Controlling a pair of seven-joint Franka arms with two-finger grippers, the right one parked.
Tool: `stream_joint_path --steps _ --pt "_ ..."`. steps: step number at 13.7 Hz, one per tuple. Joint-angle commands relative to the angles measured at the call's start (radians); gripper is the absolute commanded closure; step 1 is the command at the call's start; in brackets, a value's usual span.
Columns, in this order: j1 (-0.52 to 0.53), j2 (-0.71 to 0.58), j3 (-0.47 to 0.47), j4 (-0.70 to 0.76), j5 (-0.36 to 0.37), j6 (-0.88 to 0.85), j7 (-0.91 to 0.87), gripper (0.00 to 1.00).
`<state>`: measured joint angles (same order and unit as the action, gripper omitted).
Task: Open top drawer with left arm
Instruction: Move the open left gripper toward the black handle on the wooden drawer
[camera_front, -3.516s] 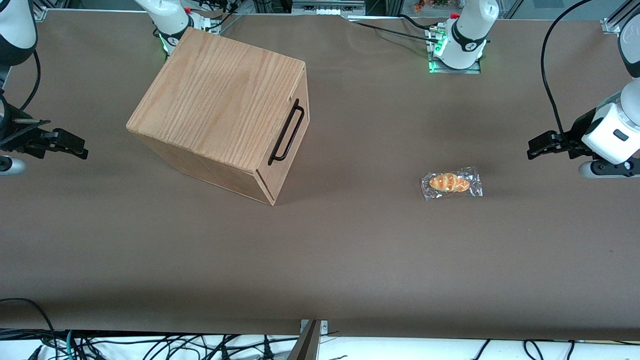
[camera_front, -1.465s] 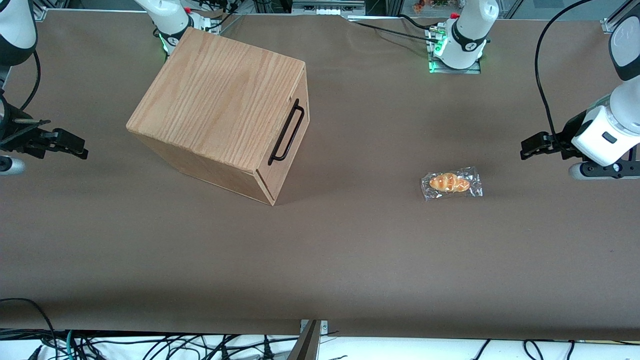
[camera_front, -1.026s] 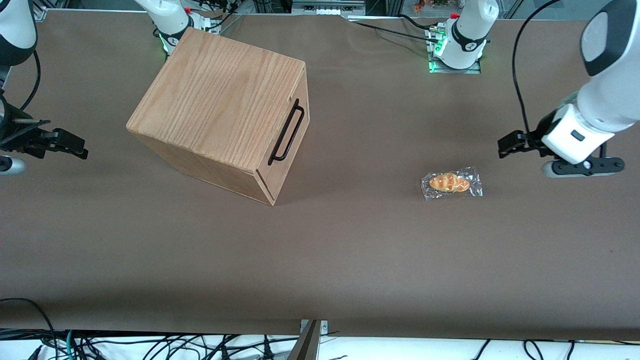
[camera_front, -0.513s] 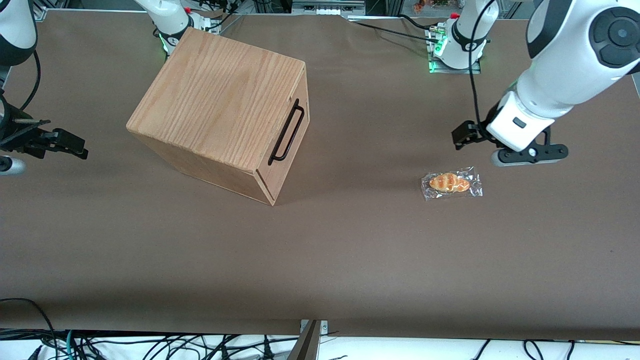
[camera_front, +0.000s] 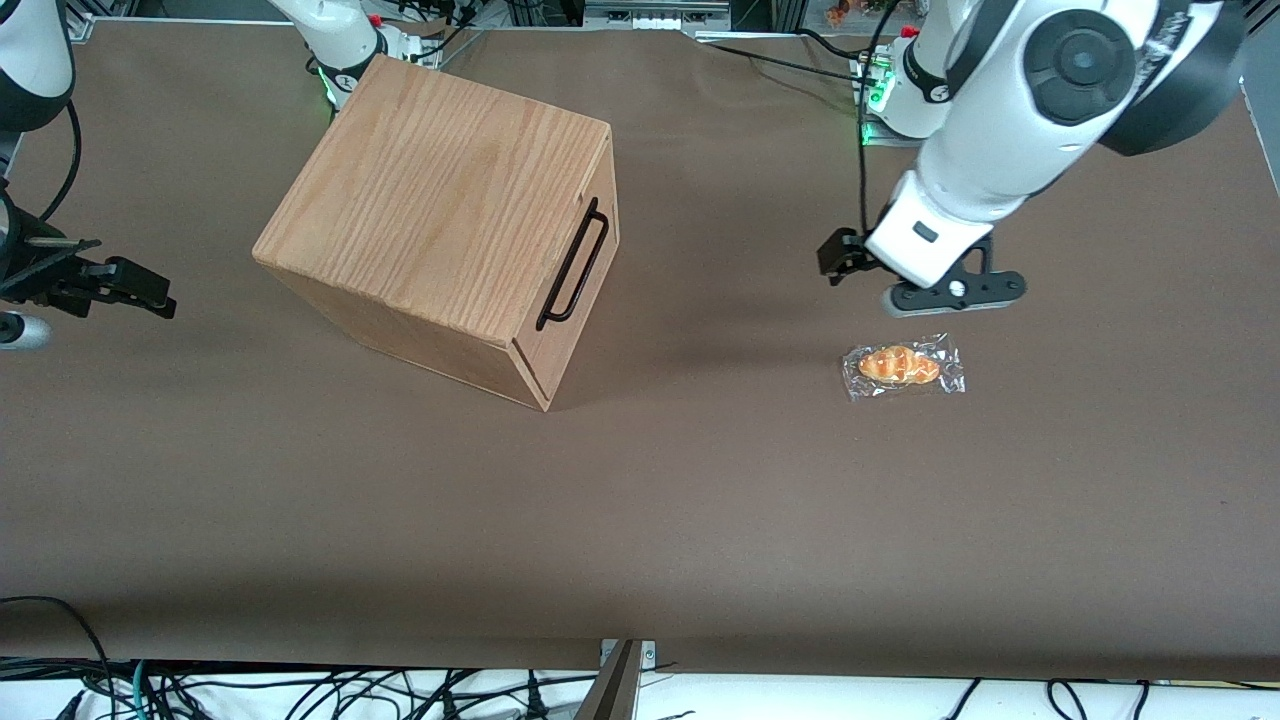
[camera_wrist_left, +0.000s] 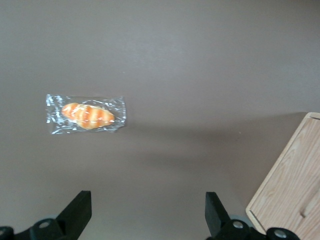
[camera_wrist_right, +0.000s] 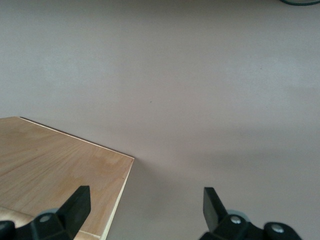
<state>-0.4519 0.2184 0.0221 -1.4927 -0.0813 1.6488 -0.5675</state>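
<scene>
Fingers toward top drawer handle.

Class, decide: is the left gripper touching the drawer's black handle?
Apart. The front view shows bare table between the gripper and the black handle on the top drawer.

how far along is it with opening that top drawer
Done: nothing on the drawer itself; the top drawer sits flush in the cabinet. In hand: the gripper, fingers open and empty, hovers near the wrapped bread, apart from the handle. Left: reach the handle, grasp, pull.
</scene>
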Motion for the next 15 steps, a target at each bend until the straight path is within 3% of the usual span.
stream_joint_path --steps 1,5,7,15 --pt "-0.062 0.059 0.012 0.078 -0.015 -0.014 -0.067 0.00" --pt "-0.108 0.088 0.012 0.101 -0.021 -0.009 -0.100 0.00" --pt "-0.119 0.108 0.012 0.106 -0.069 0.018 -0.112 0.00" --pt "-0.231 0.196 0.012 0.184 -0.069 0.075 -0.252 0.00"
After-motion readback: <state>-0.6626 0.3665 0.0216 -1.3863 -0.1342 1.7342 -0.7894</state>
